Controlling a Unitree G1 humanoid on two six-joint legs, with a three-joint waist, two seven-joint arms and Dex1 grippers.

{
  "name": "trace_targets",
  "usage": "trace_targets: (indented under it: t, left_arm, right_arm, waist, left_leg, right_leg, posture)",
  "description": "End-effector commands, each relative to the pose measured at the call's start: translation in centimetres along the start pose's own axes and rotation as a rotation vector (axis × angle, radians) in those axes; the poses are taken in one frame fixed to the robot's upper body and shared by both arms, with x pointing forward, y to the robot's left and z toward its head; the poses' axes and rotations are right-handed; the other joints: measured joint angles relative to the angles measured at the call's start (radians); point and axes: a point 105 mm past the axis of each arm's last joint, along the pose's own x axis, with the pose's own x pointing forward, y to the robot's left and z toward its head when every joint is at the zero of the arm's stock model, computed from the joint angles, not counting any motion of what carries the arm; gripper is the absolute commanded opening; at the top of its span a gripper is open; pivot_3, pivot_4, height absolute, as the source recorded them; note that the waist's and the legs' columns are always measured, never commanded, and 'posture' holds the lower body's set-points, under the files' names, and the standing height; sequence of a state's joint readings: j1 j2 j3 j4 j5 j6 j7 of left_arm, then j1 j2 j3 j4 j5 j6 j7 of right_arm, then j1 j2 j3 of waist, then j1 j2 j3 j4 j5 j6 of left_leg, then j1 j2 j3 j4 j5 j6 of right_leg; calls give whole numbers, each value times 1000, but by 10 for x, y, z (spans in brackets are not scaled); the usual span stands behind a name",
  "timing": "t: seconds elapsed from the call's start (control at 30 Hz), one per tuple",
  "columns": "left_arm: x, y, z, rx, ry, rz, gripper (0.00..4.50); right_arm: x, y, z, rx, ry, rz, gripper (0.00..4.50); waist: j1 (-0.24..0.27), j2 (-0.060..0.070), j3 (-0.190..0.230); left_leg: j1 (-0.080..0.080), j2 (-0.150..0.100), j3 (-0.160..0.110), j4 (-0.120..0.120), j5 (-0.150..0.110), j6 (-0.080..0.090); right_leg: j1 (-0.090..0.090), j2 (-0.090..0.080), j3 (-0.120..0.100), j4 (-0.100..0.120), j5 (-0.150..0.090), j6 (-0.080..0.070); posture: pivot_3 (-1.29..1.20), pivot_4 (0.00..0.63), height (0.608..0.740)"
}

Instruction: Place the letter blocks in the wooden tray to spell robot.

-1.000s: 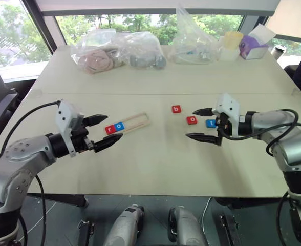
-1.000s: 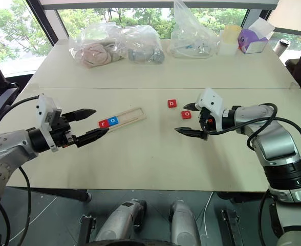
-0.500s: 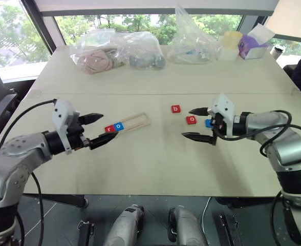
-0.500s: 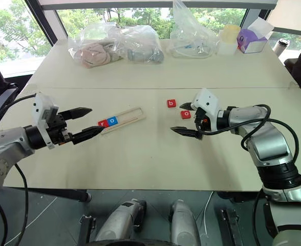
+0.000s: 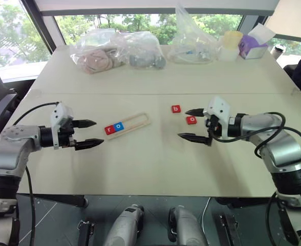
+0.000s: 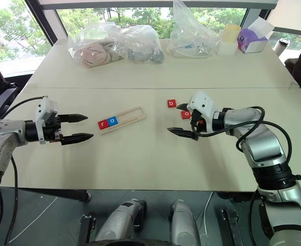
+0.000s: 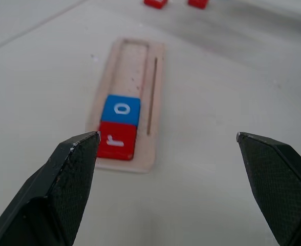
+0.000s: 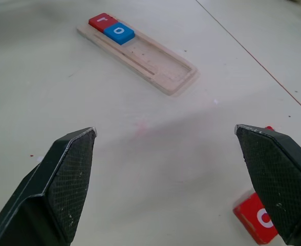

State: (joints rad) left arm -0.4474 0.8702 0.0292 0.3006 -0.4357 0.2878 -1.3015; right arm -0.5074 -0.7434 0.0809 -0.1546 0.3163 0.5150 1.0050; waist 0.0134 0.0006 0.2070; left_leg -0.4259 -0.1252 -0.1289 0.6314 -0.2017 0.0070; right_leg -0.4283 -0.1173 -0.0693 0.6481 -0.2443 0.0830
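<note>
Your wooden tray on the worktop holds red r and blue o. Red b and red o lie loose beside your right pincer; both it and your left pincer gape empty. Plastic bags sit far behind.

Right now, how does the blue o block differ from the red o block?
Colour: the blue o block is blue, the red o block is red. Place: the blue one sits inside the wooden tray, second slot, touching the red r block; the red one lies loose on the table, outside the tray. Neighbours: the red one lies close to the right tool; the blue one lies nearer the left tool. Both are small square tiles bearing a white o.
</note>
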Motion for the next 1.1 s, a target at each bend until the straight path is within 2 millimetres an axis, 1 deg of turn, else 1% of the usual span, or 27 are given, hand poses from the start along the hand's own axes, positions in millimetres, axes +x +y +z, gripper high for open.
trace_targets:
  t: [0.03,0.17,0.27,0.5,0.87,1.1]
  left_arm:
    - [2,10,-2,42,16,-9,4500]
    - [8,21,-10,57,41,-7,4500]
    - [13,28,-12,66,38,2,4500]
    - [25,36,-12,91,37,15,4500]
    - [43,34,-16,81,44,-26,4500]
    - [54,35,-28,80,109,-6,4500]
  right_arm:
    - [-2,3,10,-46,-24,-13,4470]
    - [-3,4,9,-43,-21,-20,4470]
    - [-3,5,8,-41,-21,-27,4470]
    - [-3,7,8,-37,-18,-35,4470]
    - [-5,7,8,-38,-9,-46,4470]
    - [-6,5,8,-43,-9,-65,4470]
  waist:
    - [0,0,0]
    - [-2,0,0]
    - [-3,-1,0]
    - [-3,-1,0]
    - [-4,-1,-1]
    - [-3,-1,-1]
  left_leg:
    - [0,0,0,0,0,0]
    - [0,0,0,1,0,0]
    - [0,0,0,1,0,0]
    - [0,0,0,2,0,0]
    - [0,0,0,3,0,0]
    - [0,0,1,5,0,0]
  right_leg:
    - [0,0,0,0,0,0]
    - [0,0,0,0,1,2]
    - [0,0,0,0,1,2]
    - [0,0,0,1,2,3]
    - [1,0,0,2,2,3]
    - [1,1,0,4,2,3]
  posture:
    - [0,150,729]
    - [0,150,729]
    - [0,150,729]
    - [0,150,729]
    - [0,150,729]
    - [0,150,729]
